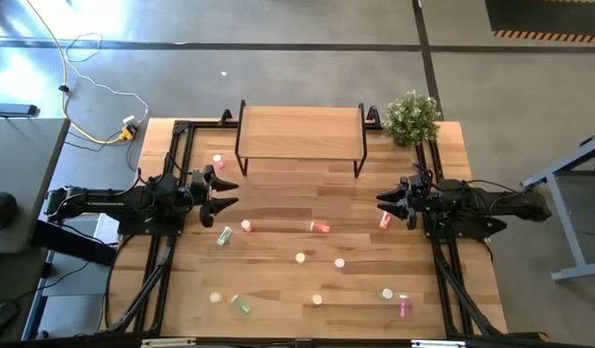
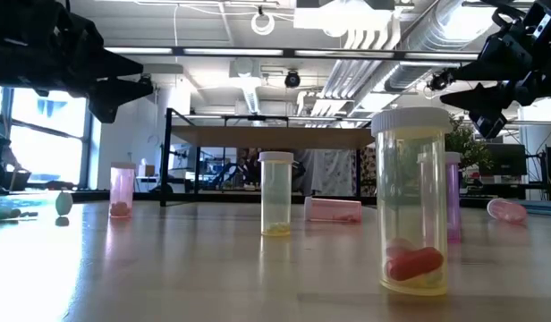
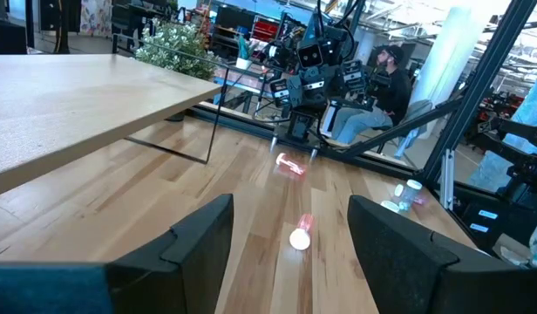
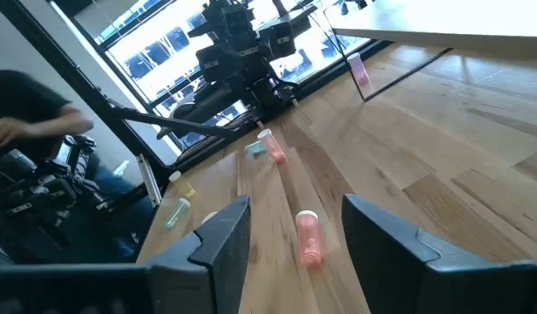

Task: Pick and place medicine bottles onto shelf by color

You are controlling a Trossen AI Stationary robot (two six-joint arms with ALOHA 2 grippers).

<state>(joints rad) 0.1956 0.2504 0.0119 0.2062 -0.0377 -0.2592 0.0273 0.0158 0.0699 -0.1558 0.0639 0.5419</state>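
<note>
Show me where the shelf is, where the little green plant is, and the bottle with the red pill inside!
shelf (image 1: 299,130): high view, middle of its wooden top.
plant (image 1: 410,118): high view, centre of its leaves.
bottle with the red pill (image 2: 416,206): low view, clear wall below the cap.

Medicine bottles (image 1: 320,227) lie scattered across the table's middle and front edge; shelf (image 1: 299,132) stands bare at the rear edge.

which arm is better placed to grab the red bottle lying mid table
Right, probably. The right gripper hangs open with the red bottle lying closer to it; the left gripper, also open, sits farther off, nearer a pink bottle.
</note>
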